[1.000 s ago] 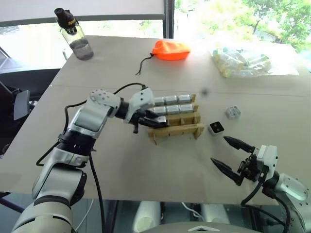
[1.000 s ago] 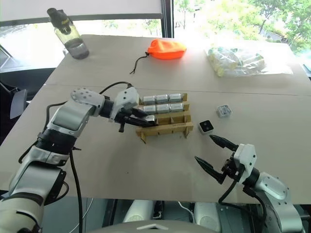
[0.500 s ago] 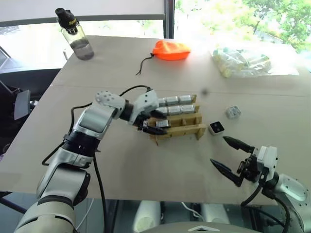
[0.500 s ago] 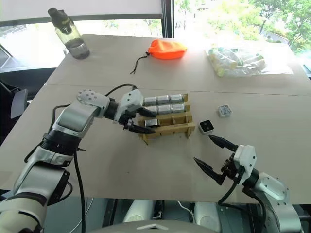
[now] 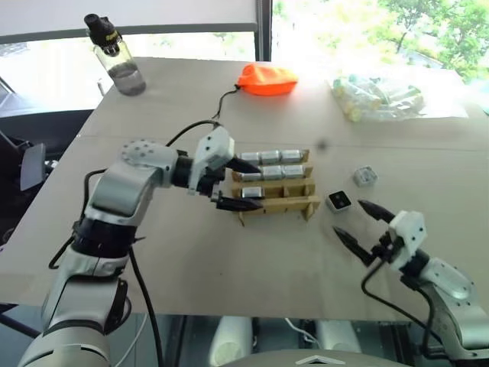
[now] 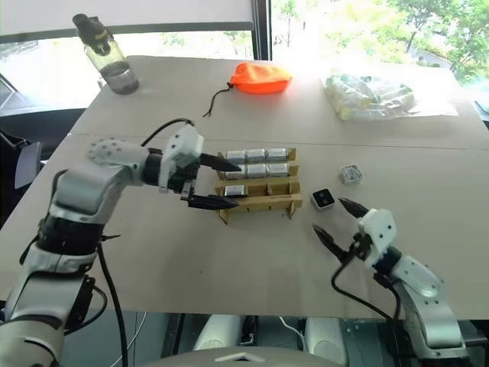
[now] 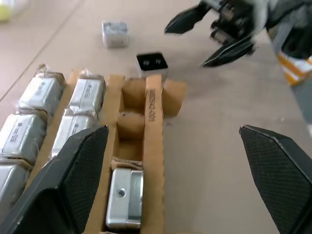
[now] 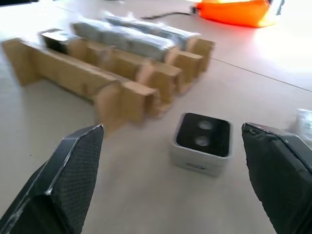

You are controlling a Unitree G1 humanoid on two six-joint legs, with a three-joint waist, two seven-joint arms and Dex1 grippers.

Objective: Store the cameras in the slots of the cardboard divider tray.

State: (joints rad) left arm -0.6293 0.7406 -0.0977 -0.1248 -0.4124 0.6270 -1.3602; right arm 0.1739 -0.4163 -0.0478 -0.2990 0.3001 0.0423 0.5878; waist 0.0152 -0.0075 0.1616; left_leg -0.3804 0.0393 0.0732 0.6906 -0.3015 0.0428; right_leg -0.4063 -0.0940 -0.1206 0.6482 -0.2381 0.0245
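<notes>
Cardboard divider tray point(image 5: 275, 187) near the middle of the table point(image 5: 229, 260), its 3 rows running side to side. Far 2 rows filled, 3 cameras each, wrapped silver bodies lying flat so each sits within its slot. Near row with 1 camera point(image 7: 124, 197) at its left end, 2 slots open toward the right end.

Left gripper point(image 5: 238, 183) poised just off the tray's left end, fingers spread wide on nothing; probably clear of the slot so the seated camera stays undisturbed.

2 cameras loose toward the table's right edge: 1 dark-faced point(image 5: 340, 201) just beside the tray's right end, lens face up; 1 silver point(image 5: 366, 177) farther back and well apart from the tray.

Right gripper point(image 5: 359, 222) low over the table just in front of the dark-faced camera, fingers wide apart and empty, lined up to straddle it, judging by the right wrist view. Likely next: close on that camera and carry it to an open near-row slot.
</notes>
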